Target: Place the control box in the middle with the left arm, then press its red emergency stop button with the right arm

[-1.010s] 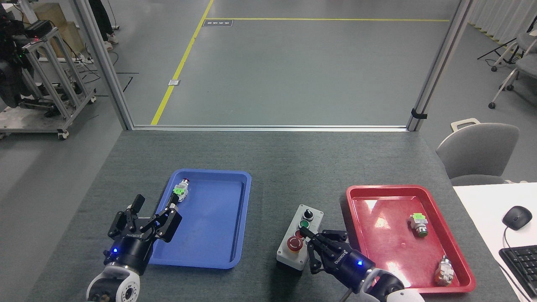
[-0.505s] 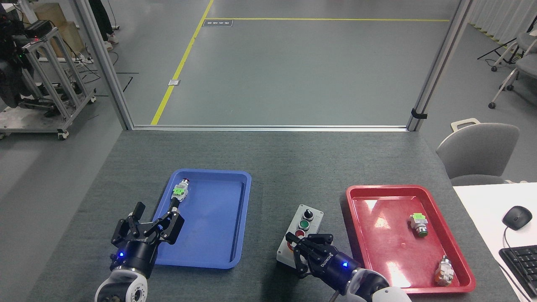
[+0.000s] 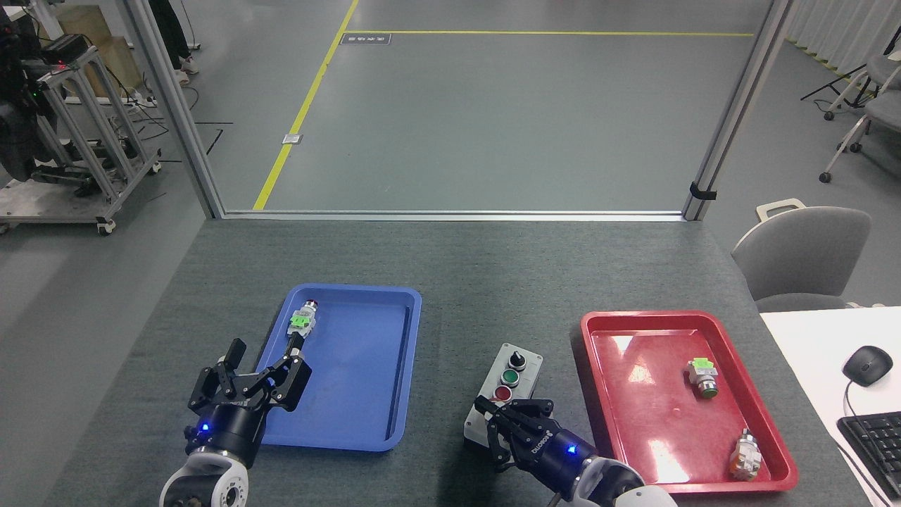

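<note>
Right gripper point(image 3: 496, 419): black claw with a blue light, lying over the near end of the control box point(image 3: 501, 398) and covering the spot where the red emergency stop button sits; the button itself is hidden beneath the fingers. The claws curl inward over that end and are closed together.

Control box: oblong, light grey face on a black base, resting on the bare dark grey tabletop point(image 3: 479, 282) between the two trays, its long axis running from about 7 o'clock to 1 o'clock. Visible along its face, from the far end inward: a black knob point(image 3: 517, 360), a green button point(image 3: 509, 377) and a small flat red button point(image 3: 502, 393).

At 9 o'clock from the box lies the blue tray point(image 3: 394, 366), holding a small switch part with a green tag point(image 3: 303, 320) in its far left corner. Left gripper point(image 3: 262, 360): fingers spread wide, empty, hovering over the tray's near left edge.

At 3 o'clock from the box lies the red tray point(image 3: 633, 394), holding a green-tagged switch part point(image 3: 703, 376) and, nearer its front right corner, an orange-capped part point(image 3: 746, 453).
</note>
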Available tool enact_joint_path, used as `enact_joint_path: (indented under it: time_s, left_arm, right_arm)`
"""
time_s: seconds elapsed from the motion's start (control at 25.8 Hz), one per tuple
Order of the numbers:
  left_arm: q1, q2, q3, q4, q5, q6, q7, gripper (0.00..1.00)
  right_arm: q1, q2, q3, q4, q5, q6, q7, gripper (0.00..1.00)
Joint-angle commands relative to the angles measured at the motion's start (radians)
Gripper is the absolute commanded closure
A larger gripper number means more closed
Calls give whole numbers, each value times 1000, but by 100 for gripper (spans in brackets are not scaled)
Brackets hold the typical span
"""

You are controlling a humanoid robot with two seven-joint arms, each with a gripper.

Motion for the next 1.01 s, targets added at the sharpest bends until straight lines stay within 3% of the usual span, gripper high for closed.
enact_joint_path:
  time_s: [0.0, 0.43, 0.47, 0.5, 0.54, 0.66, 0.82, 0.97]
  left_arm:
    - [3, 3, 0, 0, 0, 1, -1, 1]
    - [9, 2, -2, 8, 0, 3, 2, 1]
    - [23, -1, -5, 9, 0, 3, 7, 1]
    - [41, -1, -11, 8, 0, 3, 8, 1]
    - [60, -1, -15, 9, 0, 3, 8, 1]
    - [72, -26, -45, 32, 0, 3, 14, 1]
    - [64, -37, -46, 48, -2, 4, 31, 1]
    - [64, -43, -45, 49, 15, 1, 34, 1]
  right_arm:
    - [0, 9, -1, 2, -1, 43, 15, 100]
    - [-5, 35, -18, 11, -17, 61, 12, 100]
    - [-11, 46, -24, -4, -18, 63, 11, 77]
    - [-23, 50, -50, -27, -20, 67, 7, 35]
    - [-35, 50, -104, -52, -23, 72, 6, 0]
    - [-63, 50, -259, -113, -47, 70, 7, 0]
    - [-78, 29, -443, -118, -72, 86, 9, 0]
    - [-38, 0, -550, -148, -73, 129, 7, 0]
